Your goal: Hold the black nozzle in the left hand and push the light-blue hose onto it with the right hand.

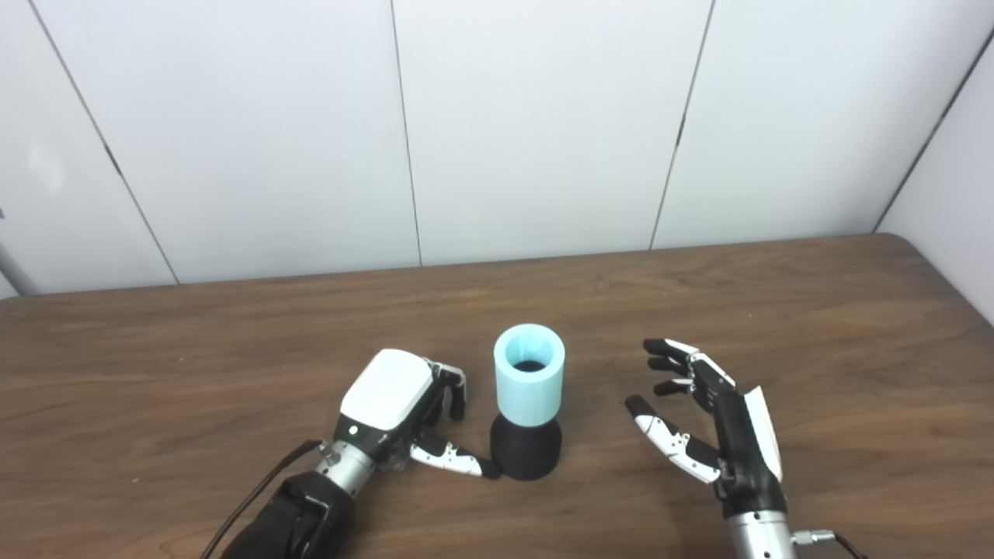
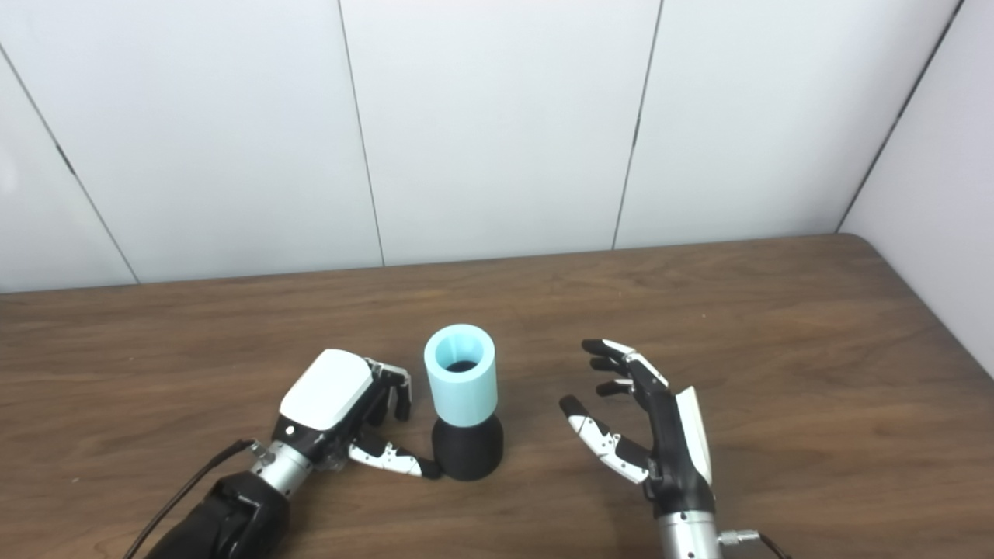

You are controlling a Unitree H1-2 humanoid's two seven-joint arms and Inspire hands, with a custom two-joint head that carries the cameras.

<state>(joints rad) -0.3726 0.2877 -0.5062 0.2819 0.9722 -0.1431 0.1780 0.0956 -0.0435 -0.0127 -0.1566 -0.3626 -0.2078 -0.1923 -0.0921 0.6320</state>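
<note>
up close, the left hand (image 1: 396, 415) curls loosely, thumb tip touching the matte black nozzle (image 1: 526, 449), gripping nothing. the right hand (image 1: 703, 419) is spread wide and empty. no writing shows; the smooth light-blue hose (image 1: 529, 374) stands upright on the nozzle on the wood-grain table (image 1: 815, 326).

Brown wooden table (image 1: 776, 326), black nozzle (image 1: 526, 454) standing on it, capped by light-blue hose (image 1: 529, 380)

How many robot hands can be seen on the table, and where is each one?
2. The left hand is just left of the black nozzle; the right hand is open, apart to its right. None seems hidden.
</note>
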